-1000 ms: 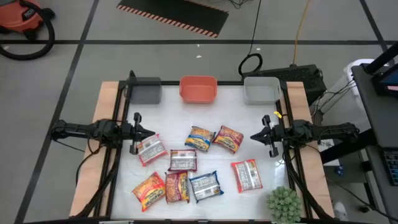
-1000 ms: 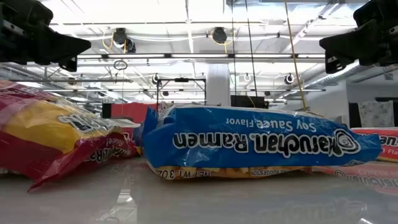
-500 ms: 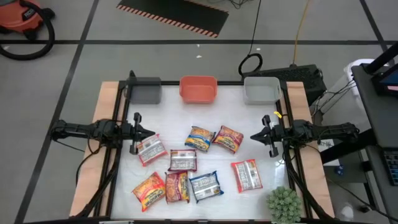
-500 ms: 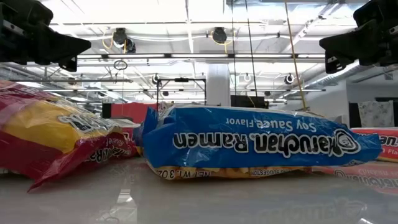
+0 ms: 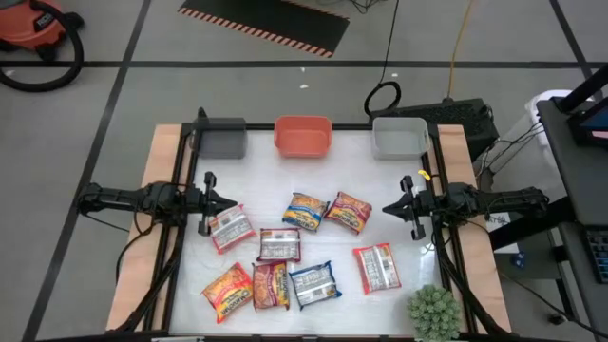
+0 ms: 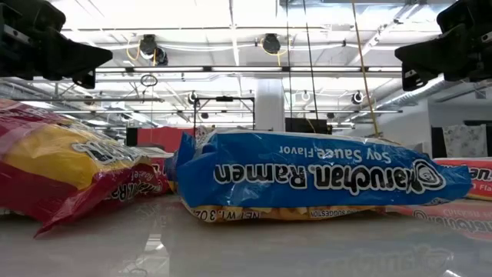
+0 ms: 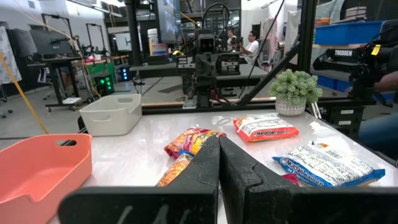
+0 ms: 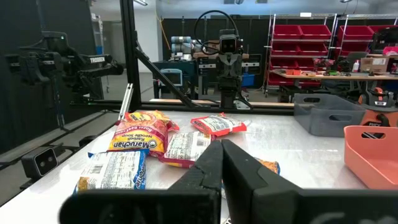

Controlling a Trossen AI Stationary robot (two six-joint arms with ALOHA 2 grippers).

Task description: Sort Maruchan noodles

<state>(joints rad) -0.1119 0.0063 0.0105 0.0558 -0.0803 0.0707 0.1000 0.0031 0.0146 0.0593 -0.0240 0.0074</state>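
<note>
Several Maruchan noodle packets lie flat in the middle of the white table: red-and-white ones [image 5: 228, 229] [image 5: 278, 246] [image 5: 377, 267], orange-yellow ones [image 5: 306, 211] [image 5: 349, 211], a blue one [image 5: 313, 283] and red-yellow ones [image 5: 227, 292] [image 5: 270, 284]. The low view shows the blue packet [image 6: 307, 181] and a red-yellow packet [image 6: 69, 173] close up. My left gripper [image 5: 220, 202] [image 7: 219, 146] hovers shut at the table's left side, just beside a red-and-white packet. My right gripper [image 5: 389, 209] [image 8: 221, 149] hovers shut at the right side. Both point level toward the middle and stand above the table.
Three bins stand along the far edge: dark grey [image 5: 224, 139], salmon [image 5: 302, 136] and light grey [image 5: 399, 138]. A green spiky plant [image 5: 434, 311] sits at the near right corner. Bare table lies between the bins and the packets.
</note>
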